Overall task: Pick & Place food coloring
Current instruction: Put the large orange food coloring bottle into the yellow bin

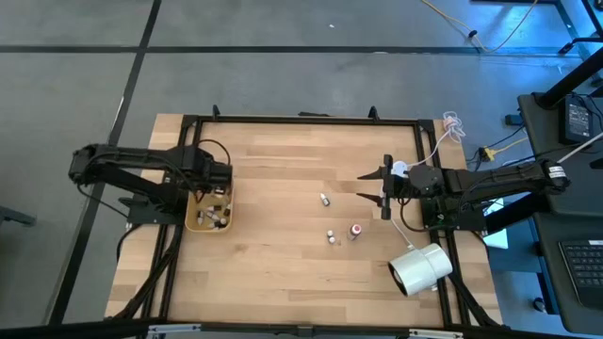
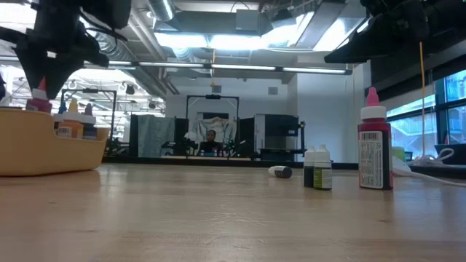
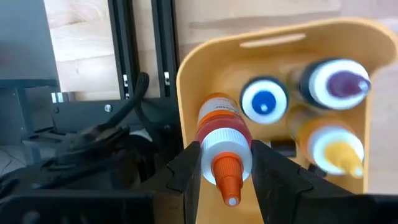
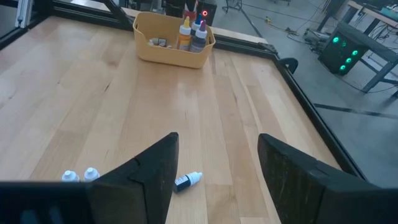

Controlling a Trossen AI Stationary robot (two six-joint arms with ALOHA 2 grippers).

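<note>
Over the tan tray (image 1: 193,222) at the desk's (image 1: 283,254) left, the left end effector (image 3: 225,163) pinches an orange-capped food coloring bottle (image 3: 222,146). Four more bottles (image 1: 340,229) lie mid-desk. The right end effector (image 4: 216,163) hovers spread nearby.

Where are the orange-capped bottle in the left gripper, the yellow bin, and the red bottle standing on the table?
orange-capped bottle (image 3: 225,163): left wrist view, on its white collar between the fingers.
yellow bin (image 1: 195,220): high view, on its left wall.
red bottle (image 2: 374,156): low view, on its label.
</note>
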